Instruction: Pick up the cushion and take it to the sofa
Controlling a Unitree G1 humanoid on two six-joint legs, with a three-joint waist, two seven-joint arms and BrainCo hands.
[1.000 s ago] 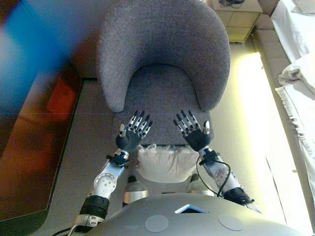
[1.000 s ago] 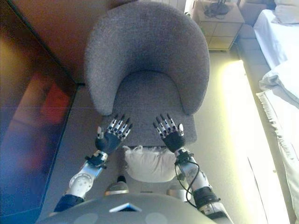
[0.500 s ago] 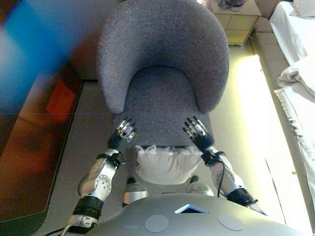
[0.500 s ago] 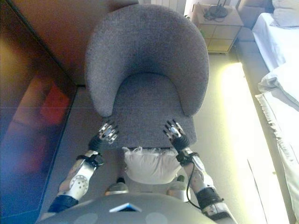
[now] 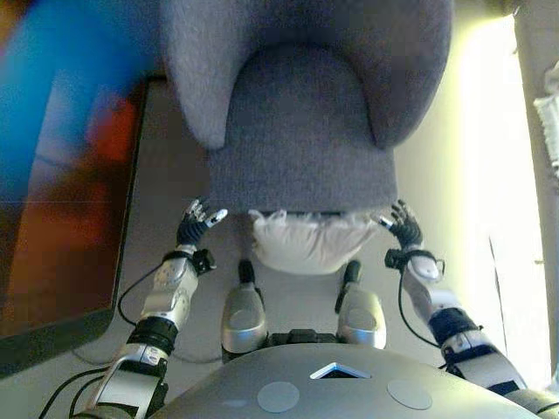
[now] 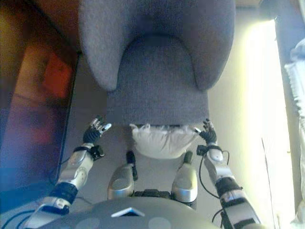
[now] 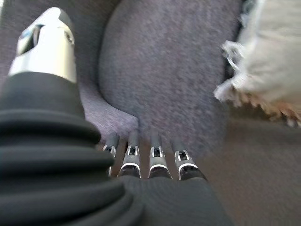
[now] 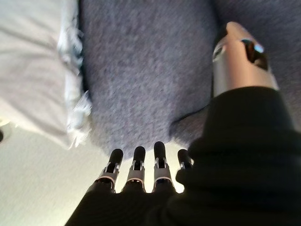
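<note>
A white fringed cushion (image 5: 306,243) lies on the floor against the front of the grey armchair (image 5: 301,131), between my two hands. My left hand (image 5: 194,227) hangs open to the cushion's left, a short gap away from it. On the other side, my right hand (image 5: 403,230) is open too, its fingers close to the cushion's right corner. Neither hand holds anything. The left wrist view has the cushion (image 7: 273,52) past straight fingers (image 7: 157,164). In the right wrist view the cushion (image 8: 33,70) lies beside the chair front (image 8: 150,70).
A dark glossy cabinet front (image 5: 61,201) runs along the left. At the far right edge a white bed cover (image 5: 550,96) shows beyond a bright strip of floor (image 5: 489,175).
The whole view has tilted down and nearer the floor. Both hands dropped from over the chair seat and spread apart to either side of the cushion.
</note>
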